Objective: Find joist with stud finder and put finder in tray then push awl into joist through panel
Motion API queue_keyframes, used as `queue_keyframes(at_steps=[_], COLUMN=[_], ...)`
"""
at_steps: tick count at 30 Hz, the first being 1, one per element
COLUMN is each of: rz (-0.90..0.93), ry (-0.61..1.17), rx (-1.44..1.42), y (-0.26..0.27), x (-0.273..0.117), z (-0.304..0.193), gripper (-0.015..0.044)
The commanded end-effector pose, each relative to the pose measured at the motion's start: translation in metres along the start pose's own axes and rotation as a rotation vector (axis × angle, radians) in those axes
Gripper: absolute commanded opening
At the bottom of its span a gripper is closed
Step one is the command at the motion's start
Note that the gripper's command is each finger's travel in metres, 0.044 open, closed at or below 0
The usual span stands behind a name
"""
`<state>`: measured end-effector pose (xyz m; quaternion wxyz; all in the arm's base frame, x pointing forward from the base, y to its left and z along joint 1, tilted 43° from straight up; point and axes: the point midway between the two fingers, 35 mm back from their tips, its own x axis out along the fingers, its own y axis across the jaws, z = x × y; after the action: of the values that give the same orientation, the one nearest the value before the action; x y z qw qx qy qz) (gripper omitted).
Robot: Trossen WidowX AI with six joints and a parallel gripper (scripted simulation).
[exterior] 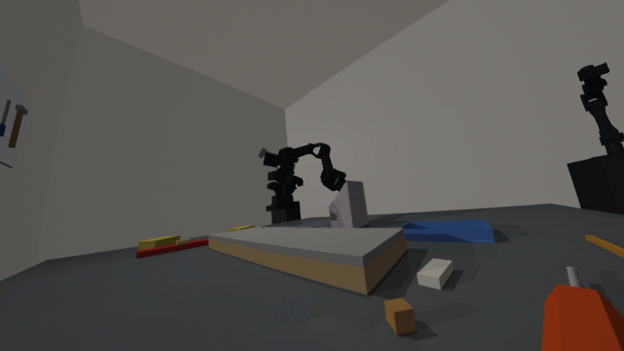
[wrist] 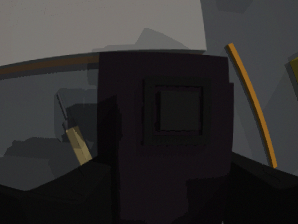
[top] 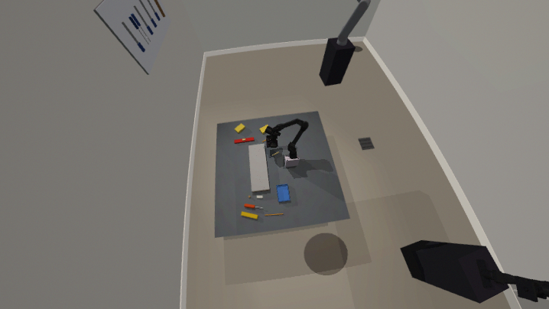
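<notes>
In the top view, 1 gripper [top: 271,142] [exterior: 282,201] [wrist: 165,153] is clamped on 1 dark stud finder [wrist: 175,165], at 1 o'clock from the center of 1 floor panel [top: 255,168] [exterior: 305,244] [wrist: 100,25]. 1 awl [top: 275,153] [wrist: 79,144] lies at 2 o'clock, apart from the panel. 1 blue tray [top: 283,193] [exterior: 449,231] sits between 4 and 5 o'clock. 1 red level [top: 244,140] [exterior: 172,248] lies near 11 o'clock; 1 orange-handled screwdriver [top: 249,206] [exterior: 575,318] lies near 6 o'clock.
</notes>
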<state>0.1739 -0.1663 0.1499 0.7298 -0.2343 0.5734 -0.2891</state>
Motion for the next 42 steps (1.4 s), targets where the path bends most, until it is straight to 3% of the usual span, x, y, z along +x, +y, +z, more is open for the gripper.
queue_keyframes(at_steps=[1,42], rz=[-0.008,0.006], ry=[-0.008,-0.013], rx=[0.009,-0.036], y=[-0.003,0.014], x=[-0.007,0.021], z=[0.002,0.163], gripper=[0.0000,0.0000])
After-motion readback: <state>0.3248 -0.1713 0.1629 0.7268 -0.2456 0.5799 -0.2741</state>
